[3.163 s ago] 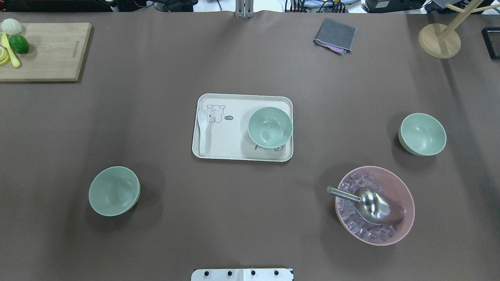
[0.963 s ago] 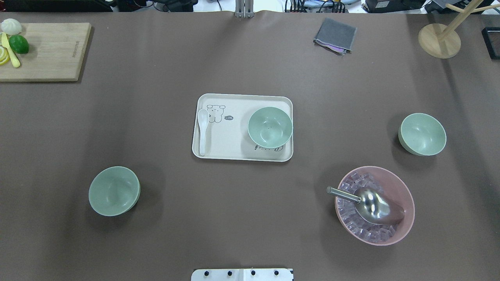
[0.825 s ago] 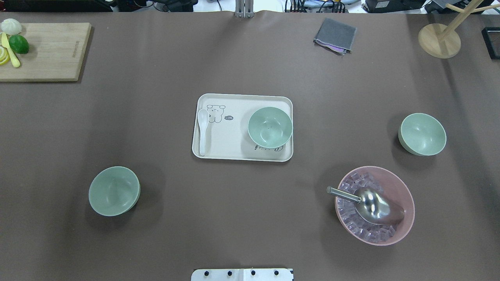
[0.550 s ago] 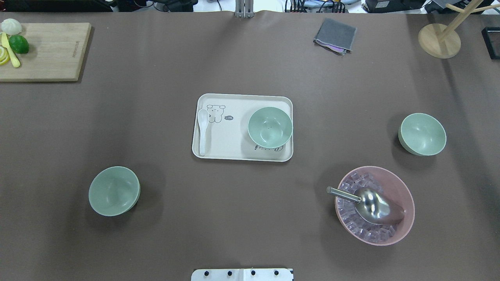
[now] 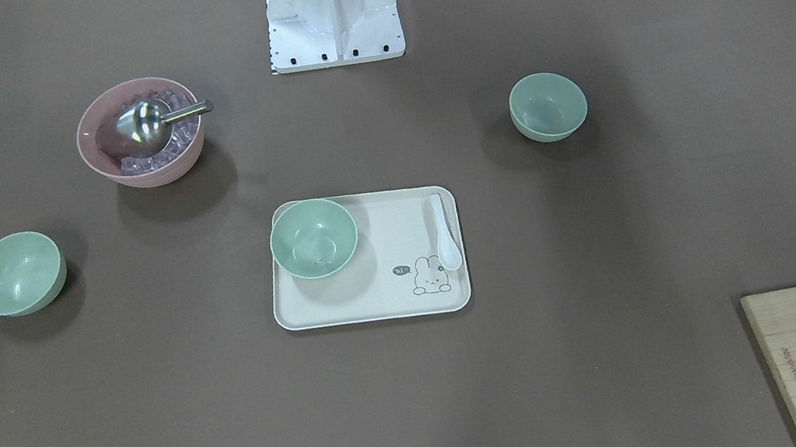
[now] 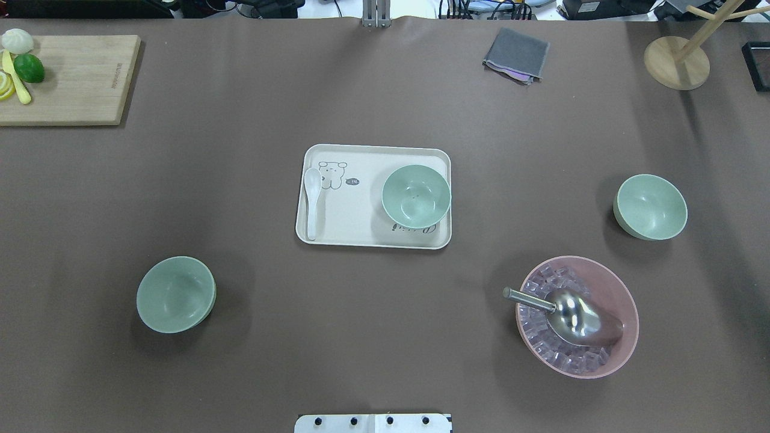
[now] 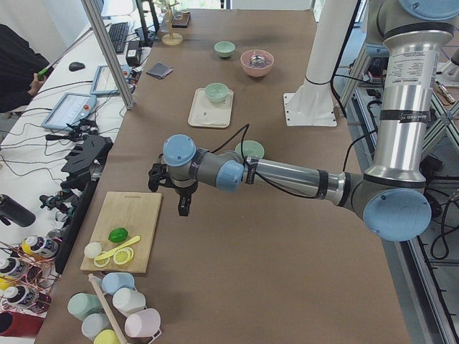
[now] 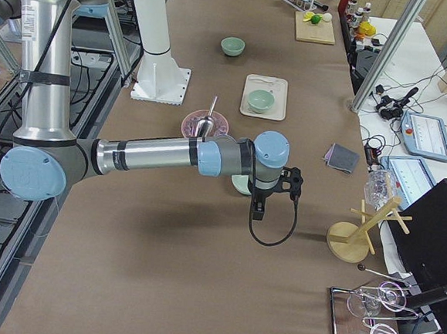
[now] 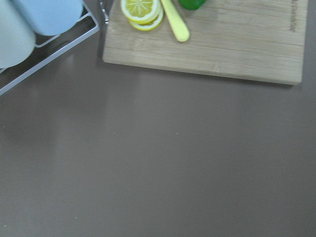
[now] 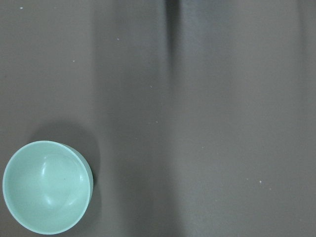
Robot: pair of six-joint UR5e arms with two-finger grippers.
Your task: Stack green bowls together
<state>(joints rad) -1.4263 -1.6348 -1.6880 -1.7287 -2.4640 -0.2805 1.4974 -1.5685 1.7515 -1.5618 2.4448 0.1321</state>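
Three pale green bowls stand apart, all upright. One bowl [image 6: 175,294] is at the near left, one [image 6: 416,196] stands on the cream tray [image 6: 361,237], and one [image 6: 650,207] is at the right. The right wrist view shows the right bowl [image 10: 47,186] at its lower left. My left gripper [image 7: 183,208] hangs over the table by the cutting board, far from the bowls. My right gripper [image 8: 256,210] hangs just beyond the right bowl. Both show only in the side views, and both are open. Neither holds anything that I can see.
A pink bowl [image 6: 577,317] with ice cubes and a metal scoop stands near the right bowl. A white spoon [image 6: 312,201] lies on the tray. A cutting board [image 6: 72,78] with lime and lemon, a grey cloth [image 6: 516,55] and a wooden stand [image 6: 676,62] are at the far edge.
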